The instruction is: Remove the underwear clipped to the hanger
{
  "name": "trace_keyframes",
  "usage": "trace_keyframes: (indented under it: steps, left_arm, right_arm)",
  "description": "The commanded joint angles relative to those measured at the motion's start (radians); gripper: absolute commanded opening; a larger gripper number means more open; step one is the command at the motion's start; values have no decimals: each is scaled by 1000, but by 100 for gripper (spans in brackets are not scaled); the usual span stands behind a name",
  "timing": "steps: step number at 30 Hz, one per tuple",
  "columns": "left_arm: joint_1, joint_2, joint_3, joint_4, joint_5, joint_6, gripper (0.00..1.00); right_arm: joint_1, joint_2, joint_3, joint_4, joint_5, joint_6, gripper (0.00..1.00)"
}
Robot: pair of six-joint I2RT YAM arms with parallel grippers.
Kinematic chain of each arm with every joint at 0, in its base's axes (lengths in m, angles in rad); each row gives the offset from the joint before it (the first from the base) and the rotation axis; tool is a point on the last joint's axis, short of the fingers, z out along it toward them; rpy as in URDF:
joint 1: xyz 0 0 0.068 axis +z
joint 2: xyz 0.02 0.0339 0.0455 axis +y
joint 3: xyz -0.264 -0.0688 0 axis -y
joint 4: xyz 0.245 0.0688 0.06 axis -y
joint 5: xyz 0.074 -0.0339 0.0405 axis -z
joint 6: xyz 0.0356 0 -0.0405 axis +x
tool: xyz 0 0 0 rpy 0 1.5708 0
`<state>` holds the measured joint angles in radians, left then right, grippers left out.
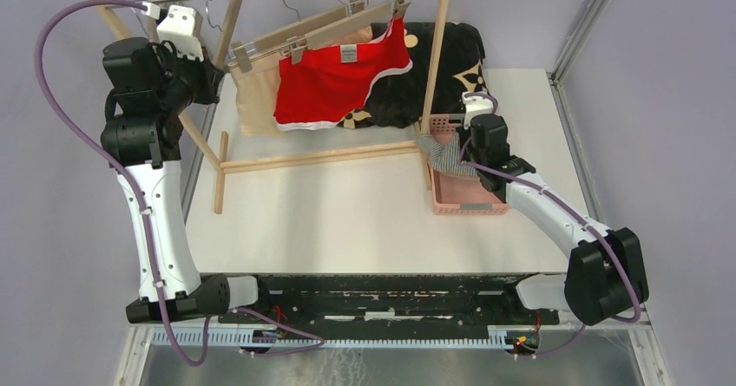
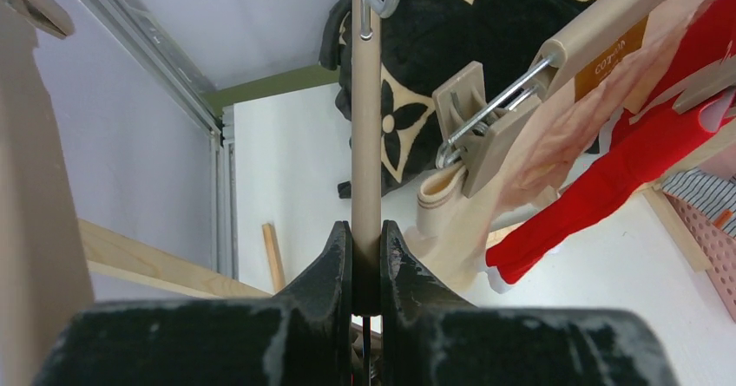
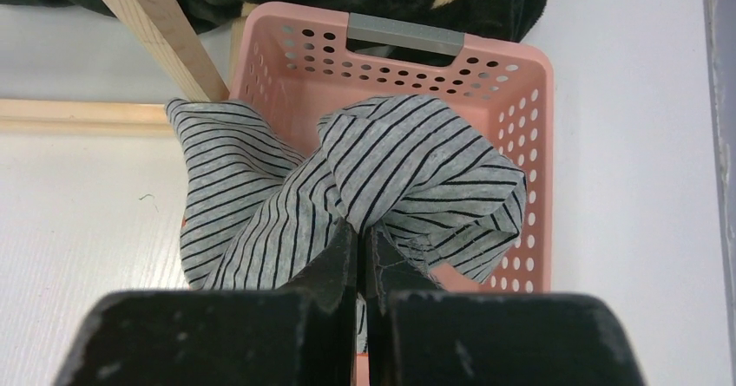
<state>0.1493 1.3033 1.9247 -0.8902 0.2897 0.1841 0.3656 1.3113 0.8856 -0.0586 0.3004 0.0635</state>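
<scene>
Now, from above, the right hand (image 1: pixel 466 143) is clenched on the striped underwear (image 1: pixel 438 153) over the pink basket (image 1: pixel 473 202). The red underwear (image 1: pixel 334 82) and the beige underwear (image 1: pixel 256 100) hang clipped to their hangers.

In the left wrist view, the left hand (image 2: pixel 366 230) is clenched on a beige hanger (image 2: pixel 366 100), near a hanger clip (image 2: pixel 473 126).

In the right wrist view, the striped underwear sags across the basket's left rim, beside a wooden post (image 3: pixel 156 30). I think dropping it comes next: let go over the basket's middle, away from rim and post. The tabletop (image 1: pixel 347 221) gives room.
</scene>
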Motion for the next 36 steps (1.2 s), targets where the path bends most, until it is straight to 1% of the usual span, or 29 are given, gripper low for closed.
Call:
trace_keyframes:
  steps: [1, 6, 10, 15, 18, 25, 28, 36]
  left_arm:
    - [5, -65, -37, 132, 37, -7, 3]
    - [5, -129, -133, 162, 48, -6, 3]
    - [5, -165, -167, 175, 43, -8, 3]
    - [5, -178, -157, 172, 11, -3, 3]
    - [5, -176, -147, 177, -17, 1, 3]
    - [5, -112, -101, 180, -67, 11, 3]
    - [6, -88, -67, 183, -68, 4, 3]
    - [10, -64, -21, 200, -84, -15, 3]
  right_arm:
    - [-6, 6, 10, 73, -38, 24, 1]
    - [-11, 25, 16, 68, -41, 27, 1]
    - [-18, 53, 30, 40, 24, 40, 1]
    - [-39, 45, 6, 39, 96, 86, 1]
    - [-45, 8, -20, 54, 157, 108, 1]
    - [-57, -96, -88, 74, 307, 136, 1]
    - [-67, -81, -76, 47, 306, 137, 1]
    - [-79, 91, 5, 0, 162, 159, 1]
